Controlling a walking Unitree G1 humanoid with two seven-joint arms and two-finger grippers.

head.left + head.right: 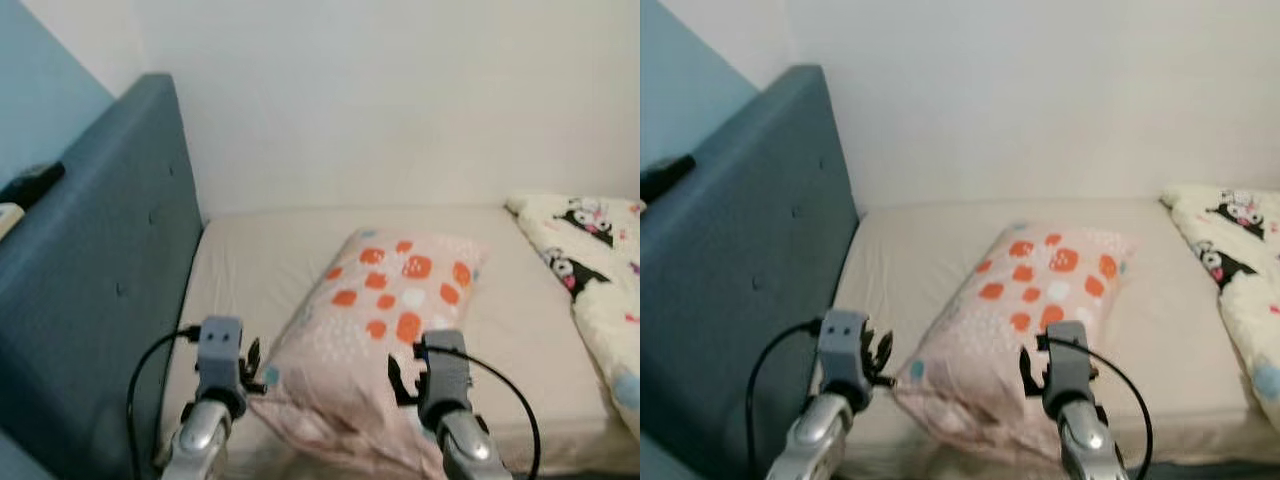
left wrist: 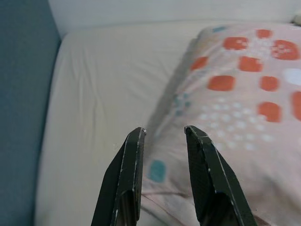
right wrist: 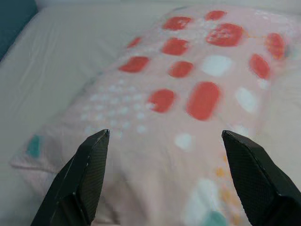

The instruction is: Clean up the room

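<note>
From the head, a pink pillow (image 1: 385,330) with orange spots lies mid-bed (image 1: 250,260), headboard (image 1: 100,290) at left; left wrist: left gripper (image 2: 163,134) narrowly parted at its near-left corner; right wrist: right gripper (image 3: 164,136) spread wide over it

- Pillow (image 1: 385,330) lies on bed (image 1: 260,270), approx. mid, near front edge.
- Headboard (image 1: 90,280) stands at bed's left; wall behind bed.
- Blanket (image 1: 600,270) on bed at far right, apart from pillow.
- Left gripper (image 2: 163,134) just beside pillow's left corner; right gripper (image 3: 164,136) over pillow's near end.
</note>
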